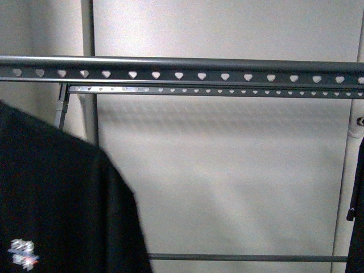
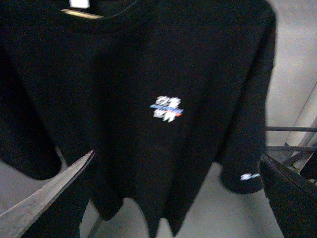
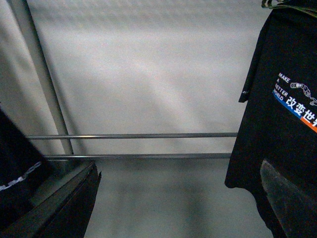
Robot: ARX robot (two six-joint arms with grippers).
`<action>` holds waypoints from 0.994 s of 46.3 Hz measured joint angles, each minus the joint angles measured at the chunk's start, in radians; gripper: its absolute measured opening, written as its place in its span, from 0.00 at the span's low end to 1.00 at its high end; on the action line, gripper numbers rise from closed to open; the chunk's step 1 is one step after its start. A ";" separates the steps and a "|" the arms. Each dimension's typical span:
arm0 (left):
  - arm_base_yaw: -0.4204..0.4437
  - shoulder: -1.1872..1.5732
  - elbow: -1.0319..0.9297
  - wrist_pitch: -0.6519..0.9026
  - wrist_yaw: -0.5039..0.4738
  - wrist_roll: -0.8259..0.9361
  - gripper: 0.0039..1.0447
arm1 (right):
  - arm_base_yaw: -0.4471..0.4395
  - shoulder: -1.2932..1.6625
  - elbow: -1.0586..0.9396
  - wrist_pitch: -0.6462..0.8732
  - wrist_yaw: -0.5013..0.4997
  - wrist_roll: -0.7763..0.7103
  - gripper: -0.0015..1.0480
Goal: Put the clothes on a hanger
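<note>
The black T-shirt hangs at the lower left of the front view, with a small white print low on it. The left wrist view shows it spread out, with a white, blue and red chest print and white sleeve lettering. My left gripper is open in front of its lower half, not touching it. The grey rack's rails, punched with heart-shaped holes, cross the top of the front view. My right gripper is open and empty before the rack's lower bars. Neither gripper shows in the front view.
A second black shirt with a blue, white and orange print hangs to one side of the right gripper. A dark garment with a dangling strap is at the front view's right edge. A pale wall stands behind the rack.
</note>
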 joint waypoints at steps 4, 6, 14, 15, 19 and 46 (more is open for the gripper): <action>-0.005 0.429 0.183 0.084 0.216 0.125 0.94 | 0.000 0.000 0.000 0.000 -0.001 0.000 0.93; -0.008 0.555 0.285 0.135 0.091 0.059 0.94 | 0.000 0.000 0.000 0.000 0.000 0.000 0.93; -0.023 0.929 0.616 0.172 -0.211 -0.249 0.94 | 0.000 0.000 0.000 0.000 -0.001 0.000 0.93; -0.021 0.965 0.651 0.154 -0.237 -0.277 0.94 | 0.000 0.000 0.000 0.000 -0.001 0.000 0.93; 0.005 1.109 0.790 0.056 -0.340 -0.442 0.94 | 0.000 0.000 0.000 0.000 0.000 0.000 0.93; 0.150 1.358 0.942 -0.013 -0.457 -0.750 0.94 | 0.000 0.000 0.000 0.000 0.000 0.000 0.93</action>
